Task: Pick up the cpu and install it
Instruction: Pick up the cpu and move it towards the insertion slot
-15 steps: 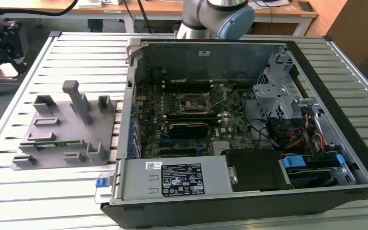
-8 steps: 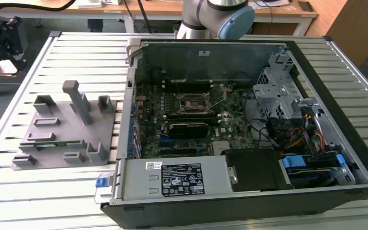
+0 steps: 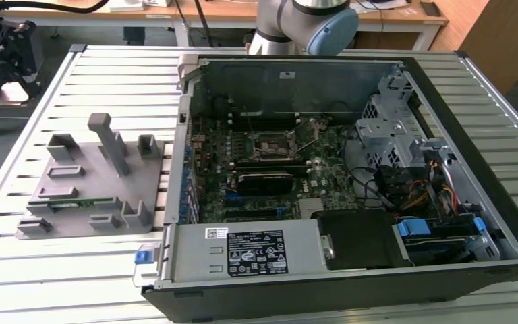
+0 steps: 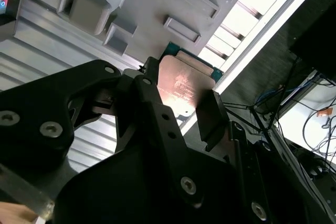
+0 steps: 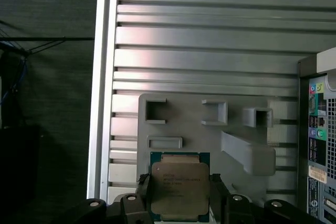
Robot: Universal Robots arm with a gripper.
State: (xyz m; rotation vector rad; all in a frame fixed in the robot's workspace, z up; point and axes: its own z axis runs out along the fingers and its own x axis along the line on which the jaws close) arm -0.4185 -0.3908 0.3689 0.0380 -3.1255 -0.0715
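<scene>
**First wrist view: the small square cpu with the shiny silver-grey metal lid (image 5: 179, 190) is pinched in the black gripper (image 5: 180, 180)**

So yeah, in both wrist views the two black fingers (image 5: 144, 195) are pressed against opposite edges of the chip, with a bit of green board rim peeking out round the lid. It's held up off the table, not seated in anything. Behind it is the light grey plastic fixture with raised blocks and pockets (image 5: 184, 124), lying on the ribbed aluminium slat table (image 5: 210, 40).

In the exterior view a thin green memory stick (image 3: 70, 200) lies in that fixture. Just beside it, on the exterior view's right, sits the opened black computer case (image 3: 331, 300), with the dark metal-framed square socket (image 3: 277, 143) on the motherboard inside. The grey-and-blue robot arm (image 3: 304, 23) is behind the case.
</scene>
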